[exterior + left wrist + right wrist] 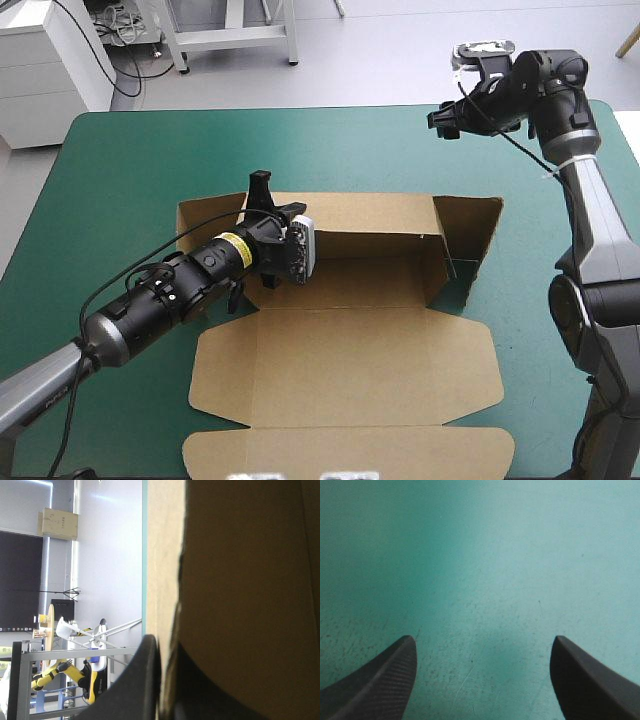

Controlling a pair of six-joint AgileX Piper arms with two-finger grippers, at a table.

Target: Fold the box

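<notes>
The brown box sits in the middle of the table, on the teal-green cover. Its near panels and lid lie flat toward the near edge, while the far wall stands raised, with a flap up at its right end. The left arm reaches in low from the near left, and the left gripper is at the left part of that raised far wall. From its own wrist camera you see the board's edge running straight between the two black fingers, one on each side, all but pressed together — it is pinching the wall. The right gripper hangs over the far right corner of the table, well apart from the box. Its black fingers are spread wide with nothing between them — only bare cover shows beneath.
</notes>
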